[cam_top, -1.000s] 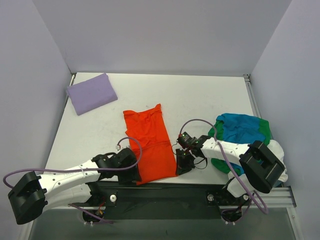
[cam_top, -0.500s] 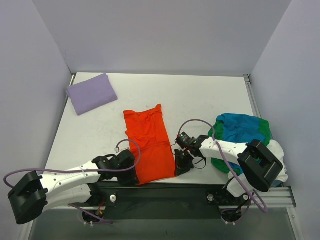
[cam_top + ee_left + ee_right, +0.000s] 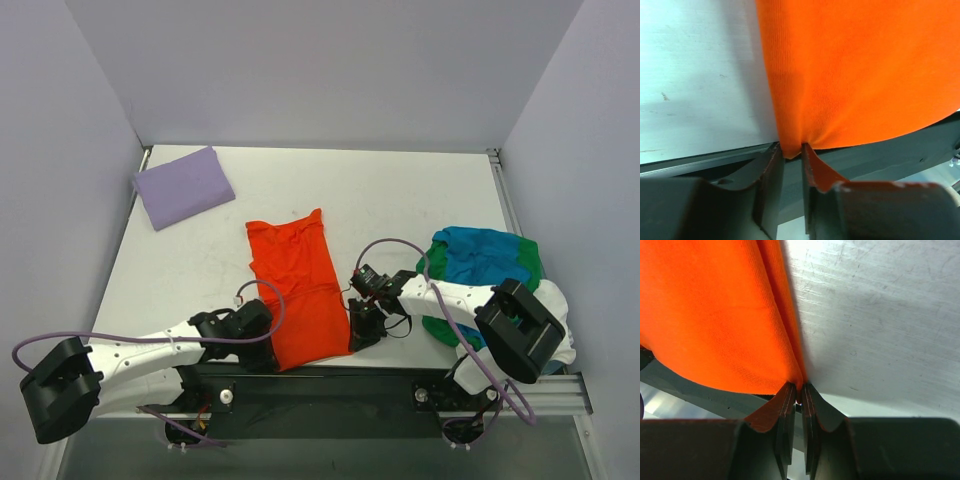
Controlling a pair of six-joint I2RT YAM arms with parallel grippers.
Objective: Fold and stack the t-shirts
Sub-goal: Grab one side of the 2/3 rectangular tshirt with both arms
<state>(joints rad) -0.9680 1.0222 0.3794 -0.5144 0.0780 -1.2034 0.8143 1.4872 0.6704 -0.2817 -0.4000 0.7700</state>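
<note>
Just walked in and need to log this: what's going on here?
Both arms are handling the orange-red t-shirt, spread as a long strip on the table. The left gripper has its jaws shut on the shirt's near left corner, the right gripper on its near right corner. A folded lavender t-shirt lies far left; a blue shirt, a green shirt and a white shirt sit heaped at the right.

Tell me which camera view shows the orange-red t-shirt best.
The top external view: the orange-red t-shirt shows there whole, lying as a long strip. The wrist views show only one near corner each, pinched by the left gripper and the right gripper, plus some cloth beyond.
</note>
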